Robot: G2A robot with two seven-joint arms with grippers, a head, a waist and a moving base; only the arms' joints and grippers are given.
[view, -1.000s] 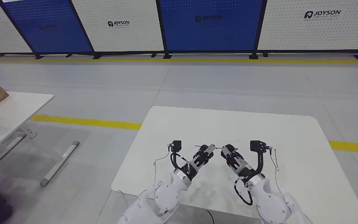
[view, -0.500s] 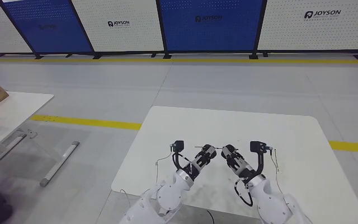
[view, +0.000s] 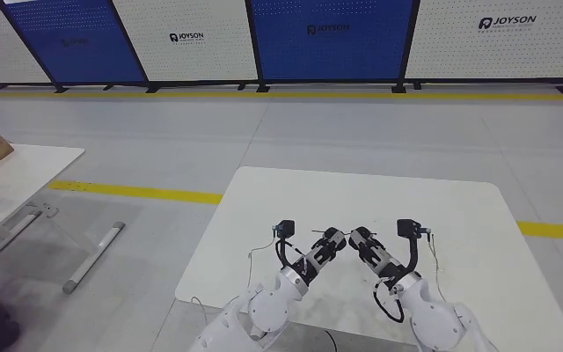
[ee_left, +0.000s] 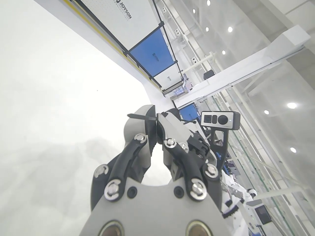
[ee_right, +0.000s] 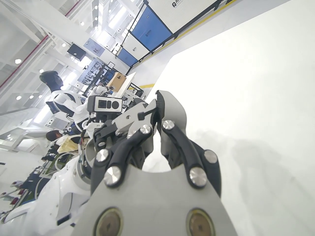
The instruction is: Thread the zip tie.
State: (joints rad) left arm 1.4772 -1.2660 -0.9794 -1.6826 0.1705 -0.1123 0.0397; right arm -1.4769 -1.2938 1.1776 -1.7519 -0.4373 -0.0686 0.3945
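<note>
Both clamp black zip tie (ee_left: 140, 117): left end effector (ee_left: 156, 121), right end effector (ee_right: 155, 114); logo-printed panels (view: 185, 40) behind.

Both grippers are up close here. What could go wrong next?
The zip tie is pinched only at the left gripper's very tips, so it could slip or twist. The right gripper sits almost against the left one above the table; they might collide.
</note>
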